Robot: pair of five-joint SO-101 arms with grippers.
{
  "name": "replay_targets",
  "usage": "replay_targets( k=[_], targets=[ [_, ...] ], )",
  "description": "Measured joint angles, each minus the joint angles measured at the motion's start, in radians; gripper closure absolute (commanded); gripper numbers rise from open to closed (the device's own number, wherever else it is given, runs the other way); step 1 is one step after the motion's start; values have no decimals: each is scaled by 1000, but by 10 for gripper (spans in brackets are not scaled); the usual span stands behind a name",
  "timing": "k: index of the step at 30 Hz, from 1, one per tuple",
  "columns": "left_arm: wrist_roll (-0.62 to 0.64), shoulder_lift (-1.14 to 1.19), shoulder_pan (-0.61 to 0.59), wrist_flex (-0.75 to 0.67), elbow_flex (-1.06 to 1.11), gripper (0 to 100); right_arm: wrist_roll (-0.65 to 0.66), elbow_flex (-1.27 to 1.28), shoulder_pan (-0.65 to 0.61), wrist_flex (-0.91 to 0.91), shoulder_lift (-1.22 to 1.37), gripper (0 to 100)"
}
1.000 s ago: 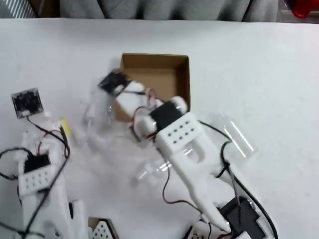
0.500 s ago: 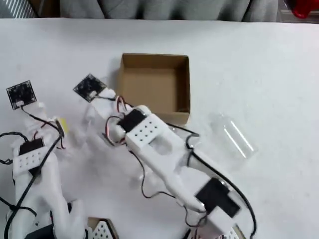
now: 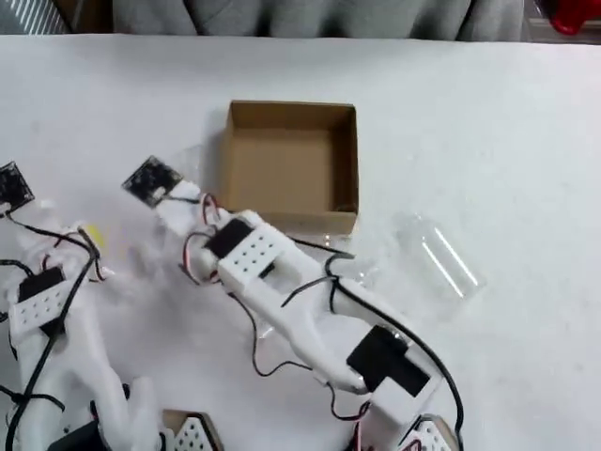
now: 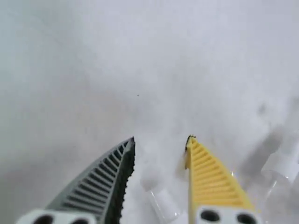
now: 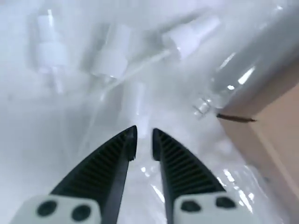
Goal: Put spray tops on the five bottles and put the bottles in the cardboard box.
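Right claw (image 5: 144, 129) open only a crack, gripping nothing, over loose spray tops (image 5: 191, 32) and a clear bottle (image 5: 247, 70) beside the cardboard box (image 3: 291, 160). Left claw (image 4: 161, 138) partly open, one spray top (image 4: 159, 196) lying loose between its fingers.

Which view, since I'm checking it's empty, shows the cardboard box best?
The high view: the cardboard box shows whole from above, interior bare. The right wrist view catches one corner; the left wrist view faces the table.
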Motion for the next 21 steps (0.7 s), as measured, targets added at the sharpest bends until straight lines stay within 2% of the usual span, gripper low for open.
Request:
replay_targets(
  k=[11,21],
  targets=[
    [3,0,-8,0,0,816,0,0,-15,-97,97,872],
    [3,0,-8,0,0,816,-5,0,-31,-115,104,872]
  ],
)
